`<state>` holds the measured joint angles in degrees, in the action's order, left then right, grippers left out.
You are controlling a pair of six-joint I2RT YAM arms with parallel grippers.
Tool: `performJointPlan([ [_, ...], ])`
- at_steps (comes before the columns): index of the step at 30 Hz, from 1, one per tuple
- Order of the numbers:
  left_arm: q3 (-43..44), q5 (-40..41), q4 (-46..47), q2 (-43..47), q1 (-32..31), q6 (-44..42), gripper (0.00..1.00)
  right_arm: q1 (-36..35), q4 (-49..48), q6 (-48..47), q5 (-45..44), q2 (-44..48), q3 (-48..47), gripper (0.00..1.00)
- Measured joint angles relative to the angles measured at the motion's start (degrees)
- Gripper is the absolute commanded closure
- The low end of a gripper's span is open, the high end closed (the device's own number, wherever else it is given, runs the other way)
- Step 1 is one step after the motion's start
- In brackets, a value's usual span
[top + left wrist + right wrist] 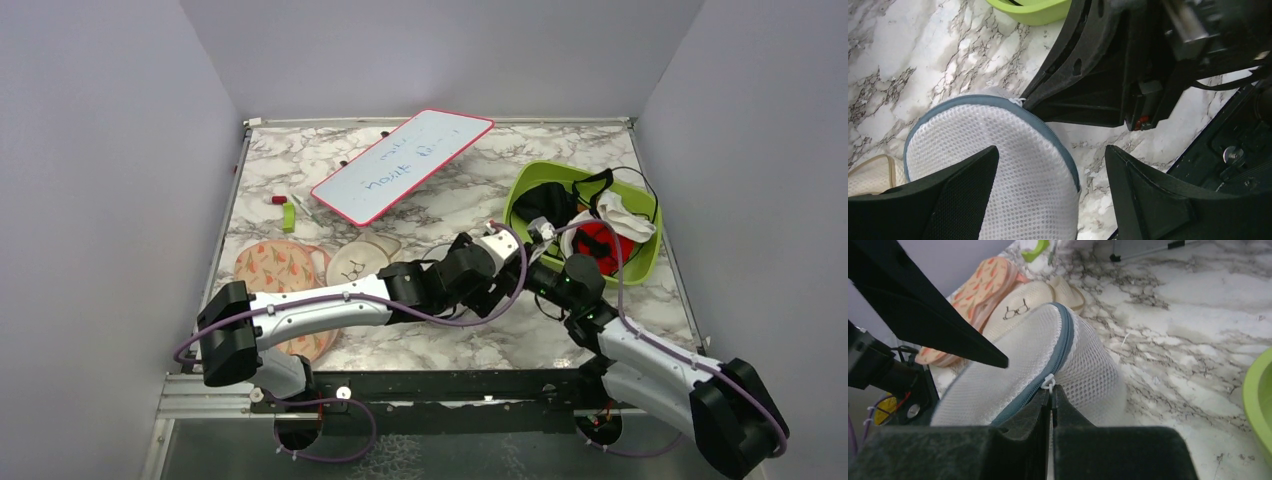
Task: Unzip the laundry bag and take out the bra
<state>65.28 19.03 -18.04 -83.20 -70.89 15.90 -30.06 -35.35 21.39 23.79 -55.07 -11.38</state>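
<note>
At the very tips of the right gripper point(1051, 394) the two fingers are pressed together on the small white zip pull point(1049, 383), which stands just proud of them. From there the blue-grey zip line point(1064, 337) runs up and away around the rim of the laundry bag point(1023, 360), and it looks closed along all that shows. The bag sits on its side on the marble table point(1198, 315), right against these fingertips, its round face tilted toward the left arm. It is thin white mesh, so I judge it light, soft and quick to collapse or slide. Dragging the pull alone would likely take the whole bag along, so the body wants bracing at the stiffer zip seam, not the slack wall. The left gripper point(1052, 150) is spread wide over the bag from the other side, one finger lying across the mesh face and the other off to the side over bare marble; whether that finger presses down cannot be told. The bra is not visible; the mesh reads plain white, so presumably it is inside. Being soft cloth, it should come out by a pinch on a cup edge or strap. Beyond the bag lie a beige pouch point(1018, 302) and a peach floral pouch point(983, 282). To the right gripper's right is a green bin point(520, 190) of other garments, and farthest off a whiteboard point(400, 165).
</note>
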Motion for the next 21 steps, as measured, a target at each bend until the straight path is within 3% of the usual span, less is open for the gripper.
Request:
performJointPlan([
  [7,1.44,2.32,-0.55,-0.61,0.00,1.60,0.31,0.02,12.46,-1.73,-0.07,8.41,-6.51,0.99],
  [15,1.57,4.83,-0.57,-0.59,0.00,2.62,0.51,0.02,22.88,-3.69,0.04,11.72,-8.11,0.99],
  [21,1.57,5.07,-0.81,-0.55,0.07,2.73,0.47,0.02,28.70,-4.07,0.07,11.87,-10.08,0.99],
])
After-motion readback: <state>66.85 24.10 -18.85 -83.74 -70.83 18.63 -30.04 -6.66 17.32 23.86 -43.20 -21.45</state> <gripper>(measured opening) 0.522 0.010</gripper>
